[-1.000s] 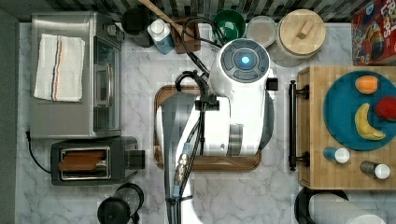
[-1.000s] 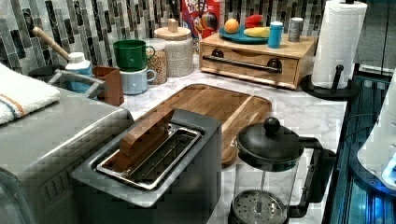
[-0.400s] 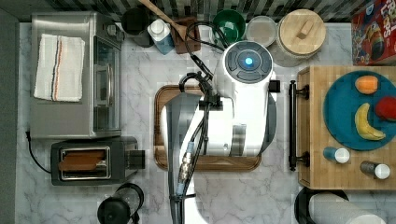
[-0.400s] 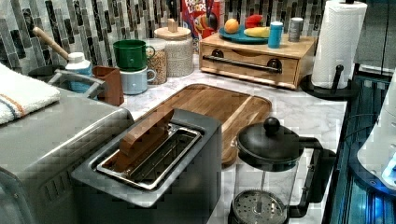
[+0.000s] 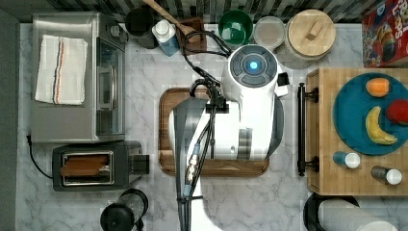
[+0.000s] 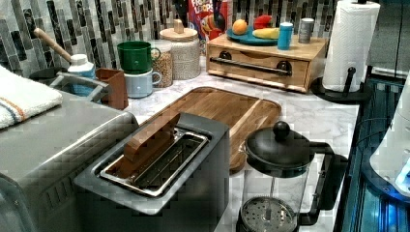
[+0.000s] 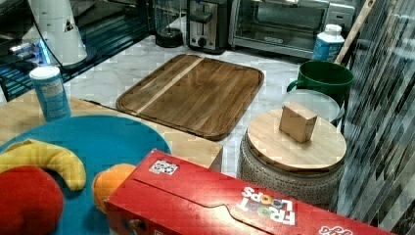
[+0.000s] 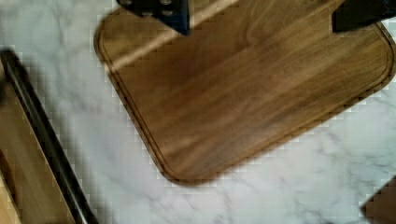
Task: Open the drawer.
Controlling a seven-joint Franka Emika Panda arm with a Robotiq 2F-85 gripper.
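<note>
Counter: a marble worktop (image 5: 144, 202) is seen under everything, with a mosaic-tile backsplash (image 6: 29, 29) behind it in the left view.
Arm: the white Franka arm (image 5: 240, 120) is seen from above, hanging over the middle of the top view with its blue-lit joint at about 1 o'clock from the tray's centre.
Toaster oven: a steel toaster oven (image 5: 72, 77) carrying a folded striped towel (image 5: 60, 70) is placed at 9 o'clock in the top view.
Tray: a dark walnut tray (image 7: 193, 93) is laid flat on the marble, largely covered by the arm in the top view.
Drawer: the bamboo drawer (image 6: 261, 65) is set at 3 o'clock in the top view, apparently pushed in flush with its box; its black bar handle (image 5: 301, 129) faces the tray, and a teal plate (image 5: 353, 103) with fruit is carried on top.
Toaster: a dark slot toaster (image 5: 94, 166) is found at 8 o'clock in the top view.
Gripper: the gripper (image 8: 261, 11) is seen in the wrist view over the tray, high up and well away from the handle; two dark fingertips (image 8: 161, 9) are held wide, with nothing between them.
</note>
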